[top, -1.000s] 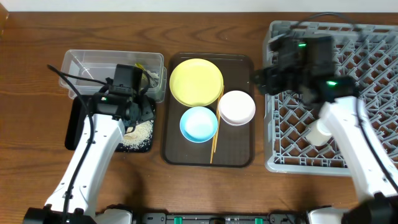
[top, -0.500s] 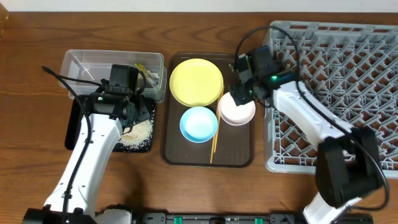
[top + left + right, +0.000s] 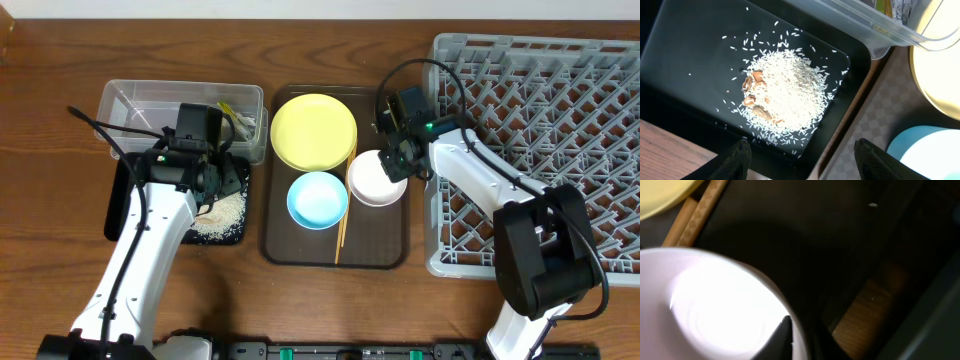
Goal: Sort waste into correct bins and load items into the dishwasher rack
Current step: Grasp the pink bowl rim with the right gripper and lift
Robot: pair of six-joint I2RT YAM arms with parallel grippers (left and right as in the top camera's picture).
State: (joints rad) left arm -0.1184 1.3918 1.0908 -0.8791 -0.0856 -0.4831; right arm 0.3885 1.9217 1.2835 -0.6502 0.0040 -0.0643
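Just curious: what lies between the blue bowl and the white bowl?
Thin wooden chopsticks, lying on the brown tray; the overhead view shows them.

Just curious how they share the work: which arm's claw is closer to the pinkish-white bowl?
Right. The right claw is at the pinkish-white bowl's upper-right rim. The left claw hangs over the rice in the black tray, across the brown tray from it.

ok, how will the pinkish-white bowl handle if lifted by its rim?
Probably rigid: the pinkish-white bowl has a clean round rim. Glossy inside, so likely slippery; a one-sided pinch may let it tilt. Low and wide, unlikely to tip if pushed.
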